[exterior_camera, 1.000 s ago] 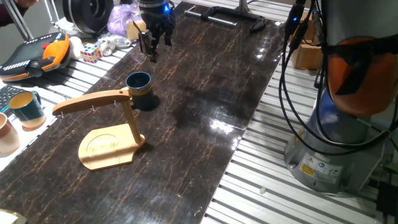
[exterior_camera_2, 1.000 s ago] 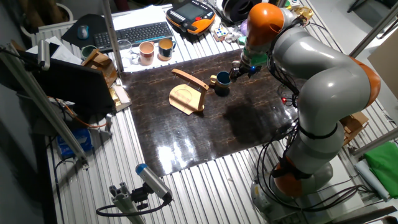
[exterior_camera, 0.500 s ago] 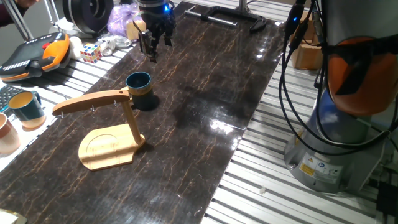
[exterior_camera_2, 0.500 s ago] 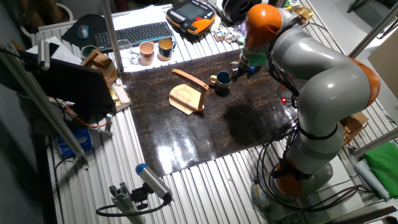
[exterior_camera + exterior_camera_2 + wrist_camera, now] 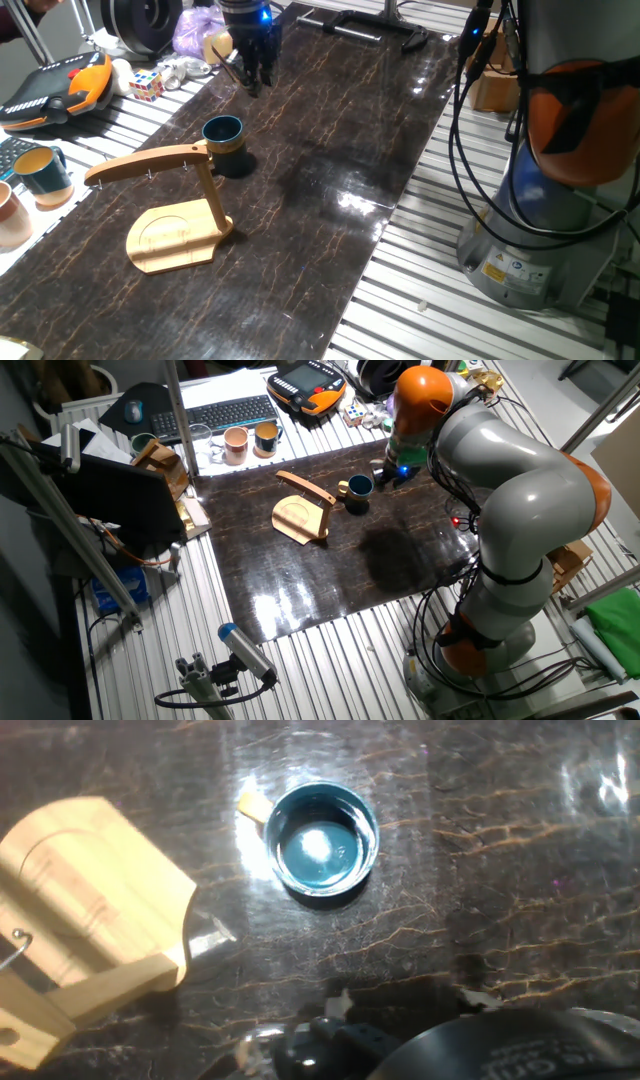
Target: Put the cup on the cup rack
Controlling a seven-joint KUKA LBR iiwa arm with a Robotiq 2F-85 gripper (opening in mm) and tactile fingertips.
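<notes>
The cup, dark teal-blue with a blue inside, stands upright on the dark marble mat, just behind the cup rack's post. The cup rack is light wood with a rounded base and a long curved arm. My gripper hangs above the mat, beyond the cup and clear of it, closing and empty. In the other fixed view the gripper is right of the cup and the rack. The hand view looks straight down into the cup, with the rack base at left.
A teal cup with a cream inside and a pinkish cup stand off the mat at left. An orange teach pendant and a colour cube lie at the back left. The robot base and cables are at right.
The gripper has turned about its vertical axis. The cup and the rack have not moved.
</notes>
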